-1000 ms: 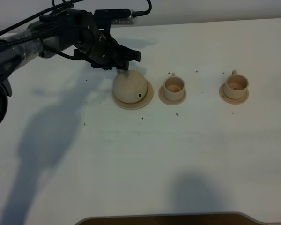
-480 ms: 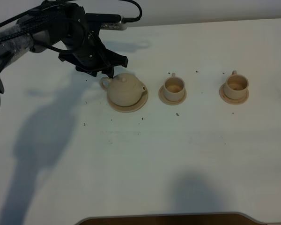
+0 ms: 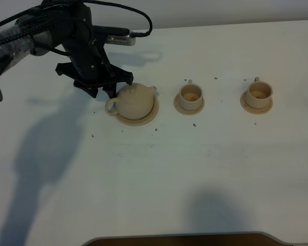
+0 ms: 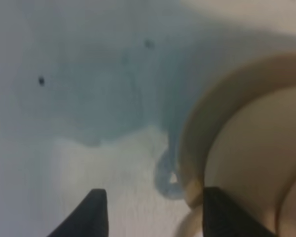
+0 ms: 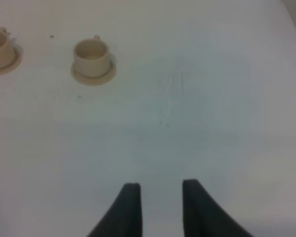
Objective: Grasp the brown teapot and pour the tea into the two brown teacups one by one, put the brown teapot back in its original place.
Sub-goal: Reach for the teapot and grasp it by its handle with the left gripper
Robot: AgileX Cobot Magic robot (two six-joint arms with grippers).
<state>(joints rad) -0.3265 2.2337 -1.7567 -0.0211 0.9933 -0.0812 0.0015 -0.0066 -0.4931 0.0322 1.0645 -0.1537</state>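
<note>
I see a white tabletop point(image 3: 159, 169) filling nearly the whole high view, matte and evenly lit. Behind its far edge runs a pale wall point(image 3: 220, 10). At the near edge a dark brown curved strip point(image 3: 179, 240) shows. Small dark specks point(image 3: 194, 124) are scattered over the surface. 1 broad soft shadow point(image 3: 41, 154) lies across the left side, and a 2nd, fainter shadow point(image 3: 215, 207) sits near the front middle. On the right wrist feed I make out faint grey scuff lines point(image 5: 180, 79) on the white. The left wrist feed shows the surface under a bluish shadow point(image 4: 98, 74) with 2 specks in it.
</note>
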